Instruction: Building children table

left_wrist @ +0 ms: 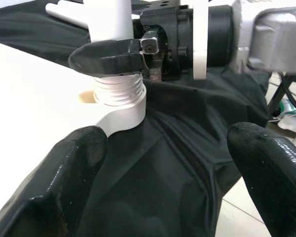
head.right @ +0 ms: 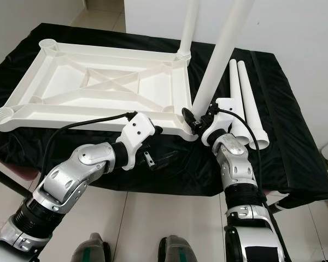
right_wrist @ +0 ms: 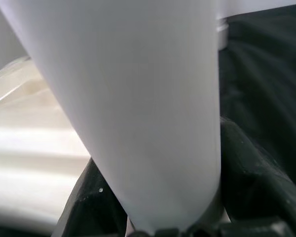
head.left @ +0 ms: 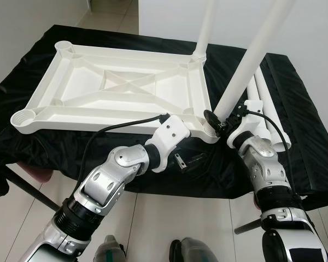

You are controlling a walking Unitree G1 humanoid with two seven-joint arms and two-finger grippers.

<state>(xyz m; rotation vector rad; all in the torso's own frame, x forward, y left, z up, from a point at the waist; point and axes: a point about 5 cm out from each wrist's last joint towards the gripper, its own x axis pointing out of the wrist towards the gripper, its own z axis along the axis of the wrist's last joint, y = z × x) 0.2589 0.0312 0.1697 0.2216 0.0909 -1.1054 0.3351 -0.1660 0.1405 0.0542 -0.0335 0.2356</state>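
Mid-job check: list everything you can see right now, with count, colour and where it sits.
Tabletop: one, white, upside down on the black cloth, ribs facing up.
Fitted leg: one, white, upright in the far corner socket on the robot's right.
Held leg: one, white, tilted, threaded end at the near right corner socket.
Spare legs: two, white, lying side by side on the cloth, right of the tabletop.
Cloth: one, black, covering the work surface.
Floor: light tiles, below.
Left claw: black fingers open, at the near edge of the tabletop, beside the corner socket.
Right claw: black fingers shut on the held leg, near its threaded end.
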